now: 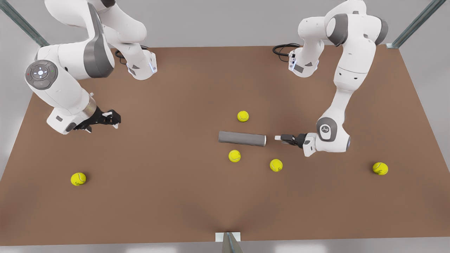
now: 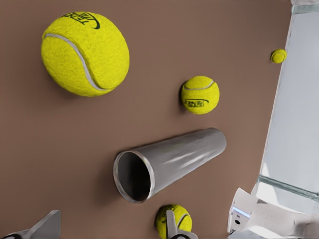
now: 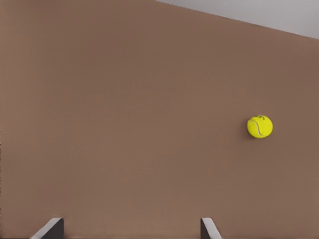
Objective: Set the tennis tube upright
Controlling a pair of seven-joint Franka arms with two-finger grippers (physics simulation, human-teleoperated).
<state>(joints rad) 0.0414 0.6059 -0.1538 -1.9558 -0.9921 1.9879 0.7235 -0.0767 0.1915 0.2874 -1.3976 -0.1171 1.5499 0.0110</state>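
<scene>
The tennis tube [image 1: 242, 138] is a grey metallic cylinder lying flat on the brown table, near the middle. Its hollow end [image 2: 132, 177] faces my left gripper [image 1: 279, 138], which hovers low just off that end, on the front view's right. That gripper is open and empty, with fingertips [image 2: 50, 223] spread wider than the tube [image 2: 169, 162]. My right gripper [image 1: 114, 117] waits far off at the front view's left, open and empty, its fingers [image 3: 52, 228] over bare table.
Several yellow tennis balls lie loose: one behind the tube [image 1: 243, 116], two in front of it [image 1: 234, 155] [image 1: 276, 164], one far right [image 1: 380, 168], one far left [image 1: 78, 179]. Both arm bases stand at the table's back edge.
</scene>
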